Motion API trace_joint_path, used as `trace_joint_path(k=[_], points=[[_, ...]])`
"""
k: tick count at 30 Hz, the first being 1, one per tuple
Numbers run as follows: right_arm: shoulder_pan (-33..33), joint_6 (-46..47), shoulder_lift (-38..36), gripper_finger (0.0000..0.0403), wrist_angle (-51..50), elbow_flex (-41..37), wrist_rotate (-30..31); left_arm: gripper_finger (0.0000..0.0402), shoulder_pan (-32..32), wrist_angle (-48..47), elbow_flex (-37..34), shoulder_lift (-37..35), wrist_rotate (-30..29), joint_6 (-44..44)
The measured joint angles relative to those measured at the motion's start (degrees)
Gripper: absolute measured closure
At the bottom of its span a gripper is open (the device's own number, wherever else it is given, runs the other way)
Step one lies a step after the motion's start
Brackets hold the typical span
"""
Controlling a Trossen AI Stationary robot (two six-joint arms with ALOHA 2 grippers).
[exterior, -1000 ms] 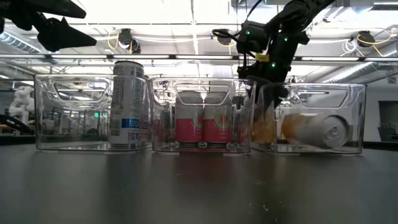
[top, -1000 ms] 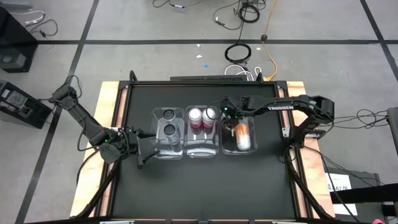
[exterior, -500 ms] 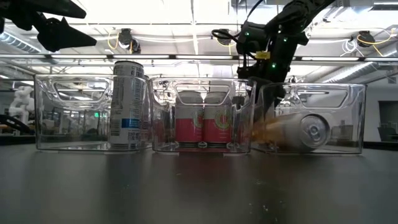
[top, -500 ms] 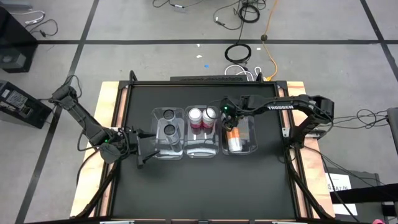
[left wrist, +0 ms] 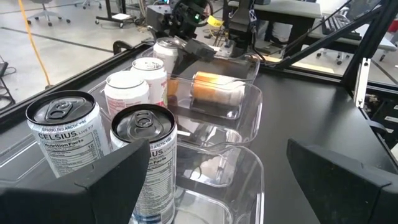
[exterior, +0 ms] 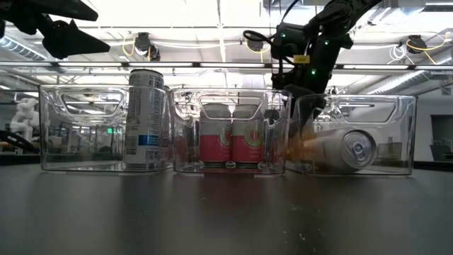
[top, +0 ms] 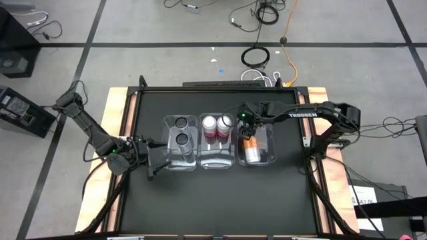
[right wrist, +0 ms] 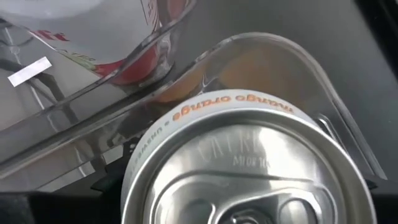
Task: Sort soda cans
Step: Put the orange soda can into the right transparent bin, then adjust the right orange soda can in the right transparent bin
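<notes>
Hovering over the right bin (top: 269,148), right end effector (top: 247,133) closed around an upright can, orange can (top: 251,153) lying loose below.

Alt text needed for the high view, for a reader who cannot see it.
Three clear bins sit in a row on a black table: the left bin holds two silver-and-white cans, the middle bin two pink-red cans, the right bin an orange can lying down. The right gripper hovers over the right bin's far end; the left gripper waits beside the left bin.

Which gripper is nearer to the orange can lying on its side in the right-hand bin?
The right gripper: it holds another can at the far end of that bin, just beyond the tipped orange can. The left gripper sits open at the near-left of the bins, two bins away.
</notes>
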Motion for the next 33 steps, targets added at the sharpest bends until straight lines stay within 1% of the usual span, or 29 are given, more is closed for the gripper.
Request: trace_joint_path(k=[15, 26, 33], points=[[0.0, -3.2, -0.1, 0.0073, 1.4, 0.0, 0.0, 0.0015, 0.0, 0.0, 0.0, 0.0, 0.0, 0.0], [0.0, -4.4, -0.2, 0.0025, 1.4, 0.1, 0.2, 0.0015, 0.0, 0.0, 0.0, 0.0, 0.0, 0.0], [0.0, -5.7, -2.2, 0.0016, -1.6, 0.1, 0.4, 0.0015, 0.0, 0.0, 0.0, 0.0, 0.0, 0.0]])
